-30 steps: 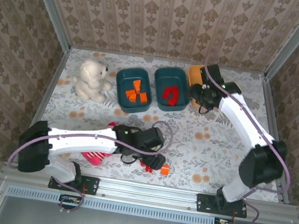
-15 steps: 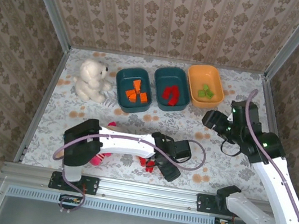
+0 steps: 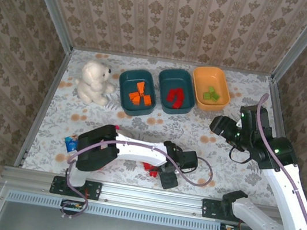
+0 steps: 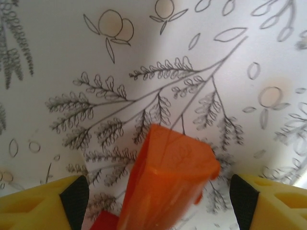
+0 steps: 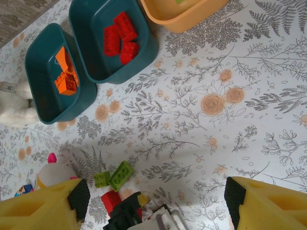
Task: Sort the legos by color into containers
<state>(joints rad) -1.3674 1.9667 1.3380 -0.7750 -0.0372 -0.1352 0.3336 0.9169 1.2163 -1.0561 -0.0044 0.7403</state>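
An orange lego (image 4: 168, 182) stands on the table between the spread fingers of my left gripper (image 4: 160, 196), with a gap on each side; a red lego (image 4: 103, 221) lies next to it. From above, the left gripper (image 3: 169, 173) is low at the table's front middle. My right gripper (image 3: 220, 125) hangs open and empty over the right side. One teal container (image 3: 122, 86) holds orange legos (image 3: 141, 95), the other teal container (image 3: 162, 87) red legos (image 3: 175, 97), and the orange container (image 3: 224, 82) green legos (image 3: 209, 93). Two green legos (image 5: 120, 175) lie loose on the table.
A white plush dog (image 3: 94, 82) sits at the back left beside the bins. A pink doll (image 5: 50, 172) lies under the left arm near the front. Metal rails edge the table on both sides and along the front.
The right gripper has left the orange bin and drawn back to the right, opening wider. The left gripper has slid right along the front and now straddles the orange lego.
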